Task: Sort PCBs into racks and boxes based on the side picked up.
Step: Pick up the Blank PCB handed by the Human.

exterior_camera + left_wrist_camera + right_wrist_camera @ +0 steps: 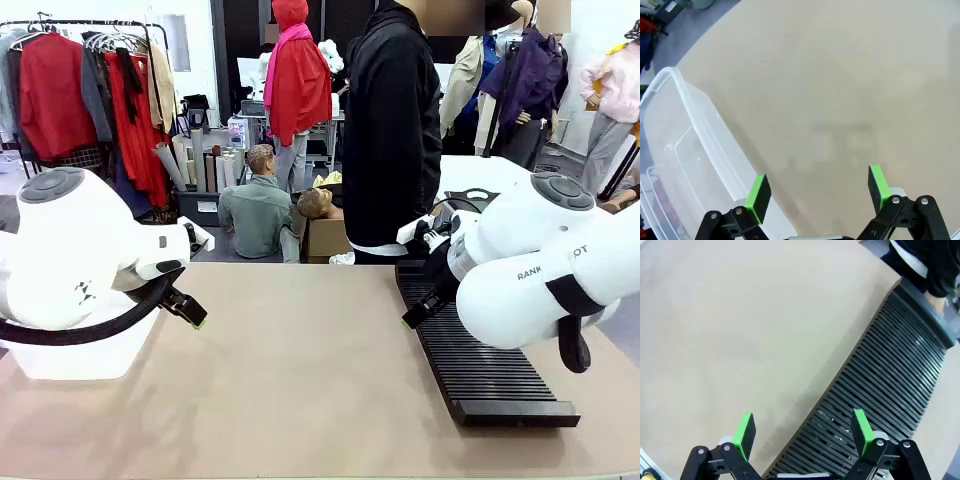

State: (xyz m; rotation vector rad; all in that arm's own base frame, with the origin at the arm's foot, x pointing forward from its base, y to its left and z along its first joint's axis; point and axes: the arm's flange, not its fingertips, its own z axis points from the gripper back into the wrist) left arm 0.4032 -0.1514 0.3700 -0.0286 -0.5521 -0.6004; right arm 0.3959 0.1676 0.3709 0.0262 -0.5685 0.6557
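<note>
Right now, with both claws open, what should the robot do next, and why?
Probably wait for the person to offer a board. The left gripper stands open and empty over the table beside the box; the right gripper, open and empty, hangs over the rack's edge. The person stands at the far side.

A: How is the robot posing?
B: The left arm and right arm are bending inward from the sides.
A: Gripping anything?
B: No, the left gripper and right gripper are both gaping wide, holding nothing.
</note>
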